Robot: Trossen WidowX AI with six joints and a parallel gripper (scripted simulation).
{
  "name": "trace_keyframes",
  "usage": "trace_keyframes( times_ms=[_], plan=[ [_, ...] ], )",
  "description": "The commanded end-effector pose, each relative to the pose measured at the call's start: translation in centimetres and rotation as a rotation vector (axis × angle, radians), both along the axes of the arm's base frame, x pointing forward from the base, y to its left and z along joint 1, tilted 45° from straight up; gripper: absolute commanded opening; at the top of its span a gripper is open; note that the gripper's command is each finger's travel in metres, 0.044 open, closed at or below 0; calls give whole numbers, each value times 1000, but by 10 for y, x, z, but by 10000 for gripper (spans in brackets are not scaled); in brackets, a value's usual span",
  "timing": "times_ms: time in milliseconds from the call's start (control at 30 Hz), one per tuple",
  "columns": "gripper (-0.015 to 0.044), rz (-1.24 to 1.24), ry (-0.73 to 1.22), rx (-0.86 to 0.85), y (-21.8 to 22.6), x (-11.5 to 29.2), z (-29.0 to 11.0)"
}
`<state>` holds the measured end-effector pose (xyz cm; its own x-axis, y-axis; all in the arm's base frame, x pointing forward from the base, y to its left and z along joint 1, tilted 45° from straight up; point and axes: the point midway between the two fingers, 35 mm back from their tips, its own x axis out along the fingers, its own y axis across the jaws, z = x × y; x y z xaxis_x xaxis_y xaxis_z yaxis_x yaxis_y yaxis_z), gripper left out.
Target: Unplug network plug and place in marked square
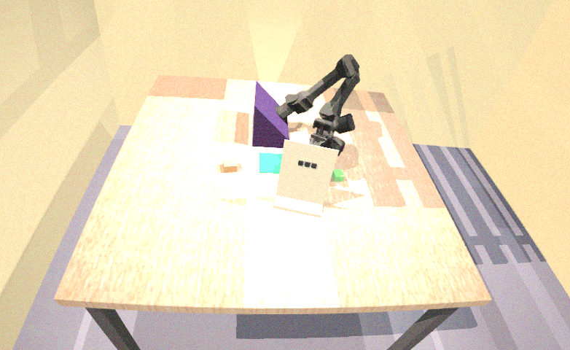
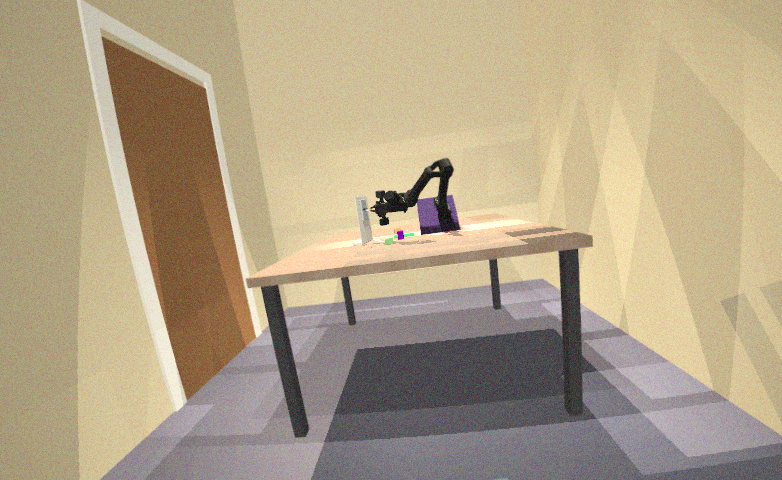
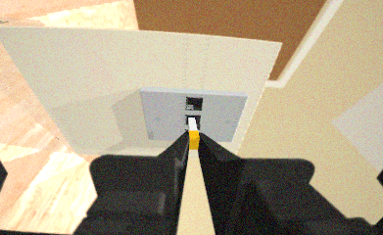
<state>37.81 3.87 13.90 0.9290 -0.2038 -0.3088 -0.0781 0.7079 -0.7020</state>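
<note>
The upright white panel (image 1: 305,186) (image 2: 363,221) (image 3: 106,73) stands mid-table with a grey socket plate (image 3: 165,117) on its far side. My gripper (image 3: 193,136) (image 1: 325,141) (image 2: 378,209) is level with the sockets, behind the panel in the top view, and is shut on the plug (image 3: 194,142). The plug is yellow with a white front end that sits at the mouth of the lower socket. I cannot tell whether it is still inside. A cyan square patch (image 1: 270,162) lies on the table left of the panel.
A tall purple wedge (image 1: 266,117) (image 2: 437,215) stands behind the cyan patch. A small orange block (image 1: 229,168) lies to the left and a green cube (image 1: 337,174) (image 2: 389,240) to the right of the panel. A small magenta piece (image 2: 400,234) lies near the green cube.
</note>
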Motion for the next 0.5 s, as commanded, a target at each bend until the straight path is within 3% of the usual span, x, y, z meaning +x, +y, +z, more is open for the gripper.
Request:
trace_keyframes(
  times_ms=[0, 467],
  plan=[
    [0, -1, 6, 0, 1, -4, -2],
    [0, -1, 7, 0, 2, -11, 1]
  ],
)
